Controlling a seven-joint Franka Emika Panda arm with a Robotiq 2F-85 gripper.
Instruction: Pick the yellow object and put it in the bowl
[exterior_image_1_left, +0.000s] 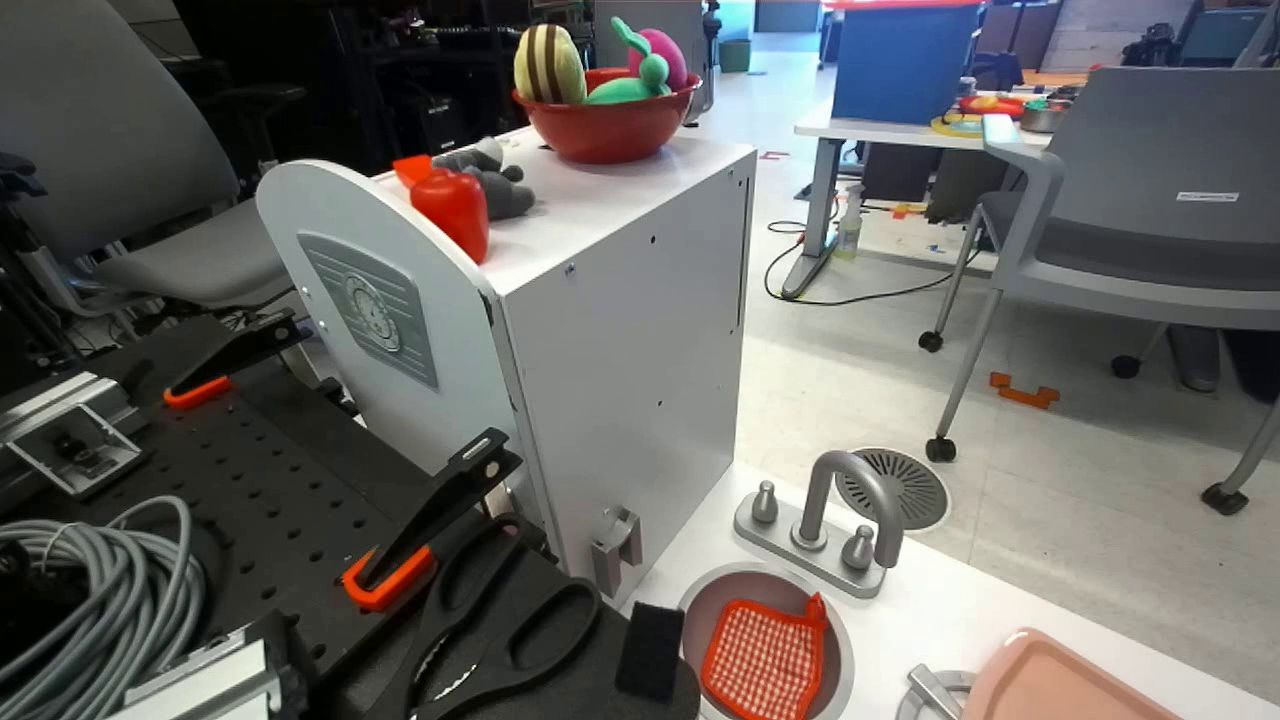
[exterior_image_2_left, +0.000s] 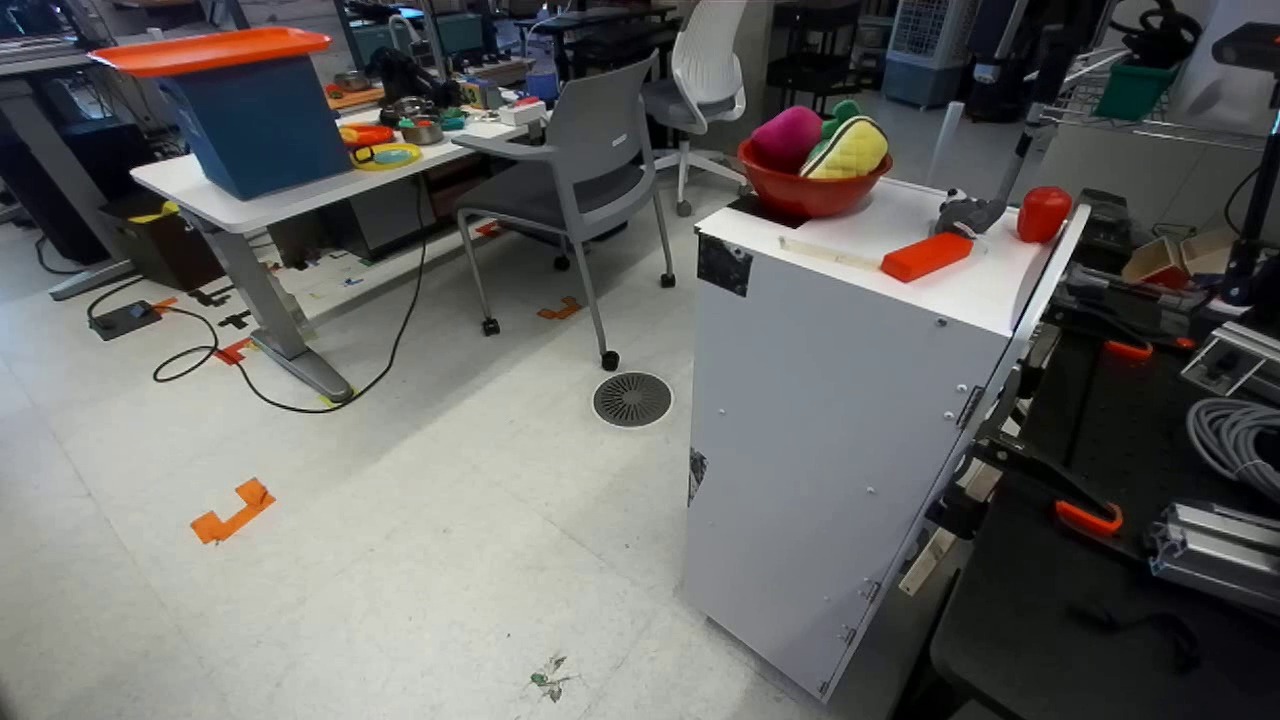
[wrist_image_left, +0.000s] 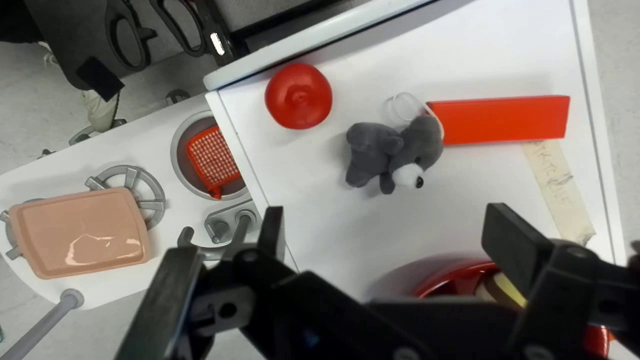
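The yellow object, a rounded yellow plush with dark stripes (exterior_image_1_left: 572, 75), lies inside the red bowl (exterior_image_1_left: 612, 132) on top of the white toy cabinet. It also shows in an exterior view (exterior_image_2_left: 850, 158), with the bowl (exterior_image_2_left: 815, 196) under it. In the wrist view only a slice of the yellow object (wrist_image_left: 509, 289) and part of the bowl's rim (wrist_image_left: 467, 272) show; my gripper hides the rest. My gripper (wrist_image_left: 385, 215) is open, with nothing between its fingers. It is over the cabinet top, with the bowl at the lower right. It is out of only one exterior view.
A magenta plush (exterior_image_1_left: 665, 58) and a green plush (exterior_image_1_left: 630, 90) share the bowl. On the cabinet top (wrist_image_left: 330, 220) lie a red pepper (wrist_image_left: 298, 96), a grey plush bear (wrist_image_left: 375, 152) and an orange-red block (wrist_image_left: 500, 120). A toy sink with a faucet (exterior_image_1_left: 820, 520) stands beside the cabinet, lower.
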